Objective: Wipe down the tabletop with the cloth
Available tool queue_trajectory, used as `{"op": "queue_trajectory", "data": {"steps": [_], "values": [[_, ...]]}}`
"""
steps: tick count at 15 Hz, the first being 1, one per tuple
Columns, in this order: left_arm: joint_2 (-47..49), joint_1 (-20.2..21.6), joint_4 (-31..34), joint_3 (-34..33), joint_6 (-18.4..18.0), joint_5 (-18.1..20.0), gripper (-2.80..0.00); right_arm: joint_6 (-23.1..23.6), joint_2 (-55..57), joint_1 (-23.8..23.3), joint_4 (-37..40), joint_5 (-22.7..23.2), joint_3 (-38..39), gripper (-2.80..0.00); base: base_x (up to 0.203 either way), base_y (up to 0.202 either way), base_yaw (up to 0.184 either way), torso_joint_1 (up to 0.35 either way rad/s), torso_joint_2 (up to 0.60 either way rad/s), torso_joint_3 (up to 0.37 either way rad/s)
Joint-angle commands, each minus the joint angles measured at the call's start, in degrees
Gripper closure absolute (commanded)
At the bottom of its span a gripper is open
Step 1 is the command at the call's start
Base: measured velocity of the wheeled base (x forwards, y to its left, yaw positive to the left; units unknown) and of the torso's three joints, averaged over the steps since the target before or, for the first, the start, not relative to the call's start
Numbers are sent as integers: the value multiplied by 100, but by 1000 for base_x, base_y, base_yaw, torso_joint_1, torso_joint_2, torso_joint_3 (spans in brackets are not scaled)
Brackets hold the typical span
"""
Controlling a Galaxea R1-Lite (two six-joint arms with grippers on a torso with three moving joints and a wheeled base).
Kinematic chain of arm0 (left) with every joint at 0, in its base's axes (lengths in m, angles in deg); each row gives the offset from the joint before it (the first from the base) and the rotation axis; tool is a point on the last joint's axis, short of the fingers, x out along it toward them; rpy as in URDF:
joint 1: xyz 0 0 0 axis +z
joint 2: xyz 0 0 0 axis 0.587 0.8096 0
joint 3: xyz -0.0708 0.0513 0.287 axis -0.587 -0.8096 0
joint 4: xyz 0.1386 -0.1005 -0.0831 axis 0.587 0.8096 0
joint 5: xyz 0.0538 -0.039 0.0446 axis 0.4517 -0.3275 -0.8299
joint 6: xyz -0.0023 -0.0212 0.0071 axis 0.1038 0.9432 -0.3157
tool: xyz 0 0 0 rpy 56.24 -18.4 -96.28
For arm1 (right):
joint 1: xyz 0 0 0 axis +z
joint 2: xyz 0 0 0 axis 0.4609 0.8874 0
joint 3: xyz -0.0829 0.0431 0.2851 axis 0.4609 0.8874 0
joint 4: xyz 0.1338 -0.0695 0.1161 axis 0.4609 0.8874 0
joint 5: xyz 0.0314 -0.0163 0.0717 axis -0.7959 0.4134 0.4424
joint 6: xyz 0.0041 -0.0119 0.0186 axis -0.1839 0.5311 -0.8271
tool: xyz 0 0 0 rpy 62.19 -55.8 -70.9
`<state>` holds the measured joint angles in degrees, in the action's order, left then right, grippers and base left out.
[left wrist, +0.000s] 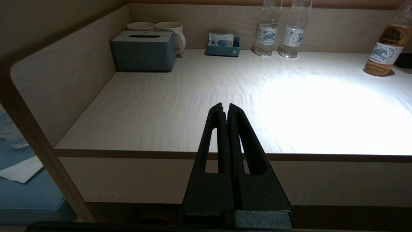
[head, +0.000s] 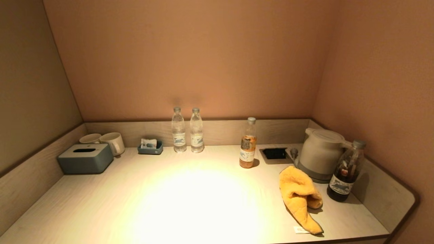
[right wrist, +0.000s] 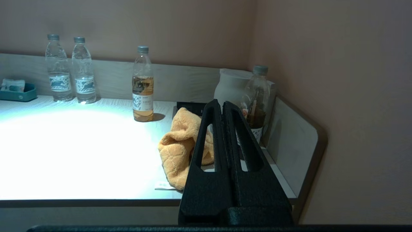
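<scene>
Cloth not picked up yet: yellow terry towel, lying bunched and folded over on the tabletop, just in front of the white kettle and touching or nearly touching its base; dark bottle just to the kettle's right, cloth's tail running out toward the front edge. Right gripper is off the table, short of the front edge, aimed roughly at the cloth, fingers pressed together, holding nothing. Left gripper same story, jaws closed and empty, parked off the front edge, well away from the kettle. Handling guess: light, soft, limp, will drape and drag; pile should grip fine, nothing fragile in it. Best hold looks like the thick folded hump, the part of the cloth nearest the kettle, not the thin tail, which would probably just unroll. Right jaws need to open first. Watch clearance to the kettle and dark bottle on the way in. Amber bottle stands left of the kettle, clear of the approach.
</scene>
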<state>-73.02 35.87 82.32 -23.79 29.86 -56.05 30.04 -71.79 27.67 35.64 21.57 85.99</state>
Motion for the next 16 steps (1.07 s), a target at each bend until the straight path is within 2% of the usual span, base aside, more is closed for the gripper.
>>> {"op": "queue_trajectory", "data": {"steps": [1, 7, 12, 16], "values": [[-2, -1, -3, 0, 2, -2, 0, -12, -7, 4, 427, 108, 11, 0, 0, 0, 0, 0, 0, 0], [-2, -1, -3, 0, 2, -2, 0, -282, -6, 4, 1385, 128, 11, 0, 0, 0, 0, 0, 0, 0], [-2, -1, -3, 0, 2, -2, 0, -655, -7, 4, 1368, 117, 11, 0, 0, 0, 0, 0, 0, 0], [-2, -1, -3, 0, 2, -2, 0, -655, -7, 4, 1368, 117, 11, 0, 0, 0, 0, 0, 0, 0]]}}
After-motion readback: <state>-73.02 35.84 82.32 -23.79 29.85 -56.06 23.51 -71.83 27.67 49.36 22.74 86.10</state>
